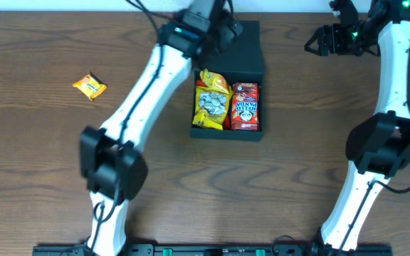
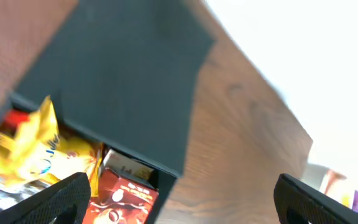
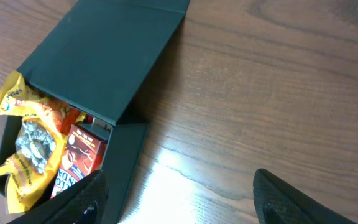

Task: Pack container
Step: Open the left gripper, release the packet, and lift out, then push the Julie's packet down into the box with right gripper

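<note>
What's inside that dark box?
A yellow snack packet and a red carton, side by side. The flap lid is folded open behind the box, but anything beneath the snacks is hidden.

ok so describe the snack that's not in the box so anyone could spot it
Start at the dark box at the far middle of the wooden table, then look far to its left. A small yellow wrapped snack lies alone on the bare wood. Unlike the yellow bag and red carton packed inside the box, it is tiny and touches nothing.
</note>
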Controlling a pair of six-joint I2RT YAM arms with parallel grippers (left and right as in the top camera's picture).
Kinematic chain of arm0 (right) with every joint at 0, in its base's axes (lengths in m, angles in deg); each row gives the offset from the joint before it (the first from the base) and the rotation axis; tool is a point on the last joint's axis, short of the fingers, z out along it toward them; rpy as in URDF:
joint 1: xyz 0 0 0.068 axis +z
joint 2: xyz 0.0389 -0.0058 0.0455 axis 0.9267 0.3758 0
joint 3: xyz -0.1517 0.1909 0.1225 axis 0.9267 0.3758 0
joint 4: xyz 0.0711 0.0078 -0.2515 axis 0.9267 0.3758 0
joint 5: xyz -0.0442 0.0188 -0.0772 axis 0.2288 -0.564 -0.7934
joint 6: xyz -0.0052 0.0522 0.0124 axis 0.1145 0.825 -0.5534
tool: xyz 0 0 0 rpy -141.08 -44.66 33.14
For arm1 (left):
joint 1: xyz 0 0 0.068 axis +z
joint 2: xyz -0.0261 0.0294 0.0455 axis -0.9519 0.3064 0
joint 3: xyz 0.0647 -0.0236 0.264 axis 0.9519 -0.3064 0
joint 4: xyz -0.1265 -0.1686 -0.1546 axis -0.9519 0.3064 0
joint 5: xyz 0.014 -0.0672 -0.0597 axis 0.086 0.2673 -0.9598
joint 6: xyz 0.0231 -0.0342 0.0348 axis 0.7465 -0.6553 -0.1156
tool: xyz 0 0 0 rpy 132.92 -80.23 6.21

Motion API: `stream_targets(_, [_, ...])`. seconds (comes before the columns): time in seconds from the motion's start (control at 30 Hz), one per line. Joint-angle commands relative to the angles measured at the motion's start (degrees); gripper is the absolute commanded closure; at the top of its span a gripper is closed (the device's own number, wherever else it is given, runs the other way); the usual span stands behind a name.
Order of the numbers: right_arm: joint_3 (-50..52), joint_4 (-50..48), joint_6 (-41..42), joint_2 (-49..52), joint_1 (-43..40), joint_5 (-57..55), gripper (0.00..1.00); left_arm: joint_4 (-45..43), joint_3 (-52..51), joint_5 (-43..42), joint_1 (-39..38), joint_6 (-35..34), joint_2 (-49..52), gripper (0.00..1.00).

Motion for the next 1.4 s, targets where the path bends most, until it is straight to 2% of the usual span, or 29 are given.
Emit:
stream_targets(0.0, [-1.2,0.1,0.8,-1.2,-0.4,1.3,0.25,0.3,-0.2,1.3,0.9,13.0,-3.5,0.05])
stream_targets(0.07, [-1.2,0.4,0.8,-1.2,-0.3,1.8,0.3,1.0,-0.2,1.5,1.1,20.8,-4.2,0.05])
stream_targets(0.1, [-1.2,0.7,0.5,-1.2,-0.3,2.8,0.36,1.7,-0.2,1.6,1.3,25.3,-4.2,0.05])
stream_targets(0.17, [-1.1,1.1,0.1,-1.2,-0.3,4.9,0.59,2.8,-0.2,2.8,2.3,30.5,-4.2,0.05])
stream_targets(0.27, [-1.0,2.0,-1.6,-1.2,0.3,8.3,0.87,4.2,-0.2,4.2,6.3,30.1,-4.5,0.05])
stream_targets(0.33, [-1.0,2.1,-1.6,-1.2,1.4,9.3,0.97,4.4,-0.2,3.9,9.9,27.9,-4.7,0.05])
stream_targets(0.43, [-0.6,2.1,-2.8,-1.2,4.3,11.3,0.99,4.4,-0.2,1.7,16.9,26.8,-4.9,0.05])
stream_targets(0.57, [1.1,1.2,-5.2,-1.1,9.3,14.8,0.98,4.6,-0.2,1.6,25.1,29.6,-4.9,0.05])
stream_targets(0.83, [13.1,-6.5,-4.7,-1.1,21.6,14.8,0.99,8.7,-0.3,-0.5,38.4,32.1,-4.9,0.05])
stream_targets(0.93, [15.2,-10.3,-3.3,-1.1,24.8,13.4,0.99,9.8,-0.3,-2.0,40.3,35.1,-4.8,0.05])
stream_targets(1.17, [17.7,-21.4,5.8,-1.0,30.4,0.3,0.99,10.6,-0.3,-2.0,41.1,41.2,-4.8,0.05])
stream_targets(1.37, [19.1,-24.7,10.2,0.3,31.3,-0.9,0.99,10.6,-0.3,-1.7,41.2,42.9,-4.8,0.05])
